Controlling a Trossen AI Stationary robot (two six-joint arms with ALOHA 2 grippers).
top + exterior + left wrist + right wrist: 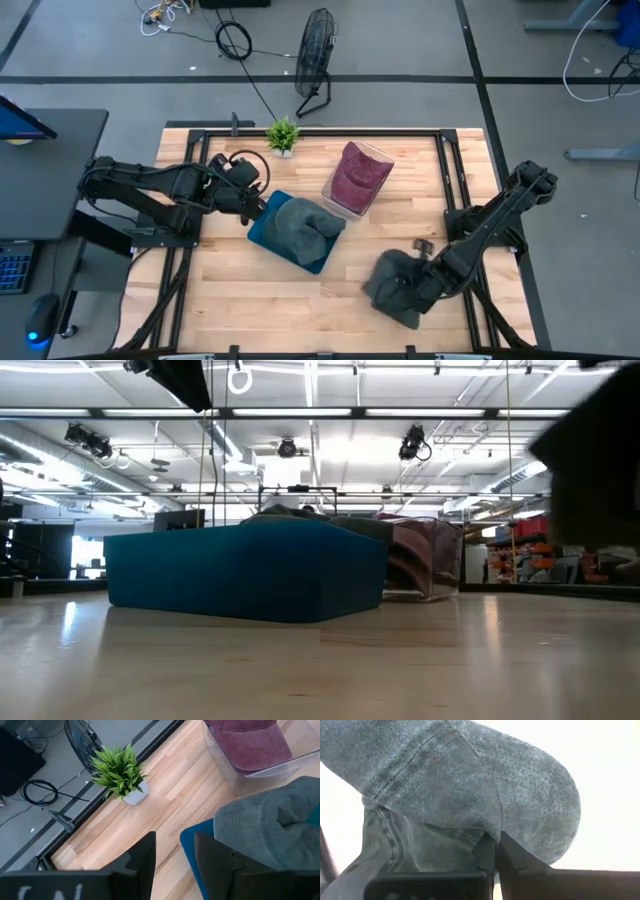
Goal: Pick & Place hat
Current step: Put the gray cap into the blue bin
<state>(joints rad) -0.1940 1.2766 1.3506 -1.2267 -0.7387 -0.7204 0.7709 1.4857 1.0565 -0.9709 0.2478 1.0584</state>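
A dark grey cap point(393, 288) is near the table's near edge, right of the middle, and it fills the right wrist view point(470, 780). My right gripper point(425, 272) point(494, 845) is shut on it. A second grey hat point(302, 225) lies on a blue box point(262, 232) at the table's middle. My left gripper point(258, 205) point(175, 852) is open at the box's left corner, with the box's edge point(187, 842) showing between its fingers; I see no touch. A maroon hat point(358, 172) sits in a clear bin point(335, 197). My right gripper pinches the dark grey cap between its two fingers, at the fold where the brim meets the crown point(481, 831). It reaches the cap from the table's right side, slanting down. In the low view a dark blurred mass point(600, 450) hangs with the room showing beneath it, so the cap seems lifted.
A small potted plant point(284, 135) stands at the far edge point(120, 770). The clear bin point(260, 775) stands just beyond the blue box point(240, 570). A black metal frame runs round the table. Bare wood lies near the near-left corner point(250, 300).
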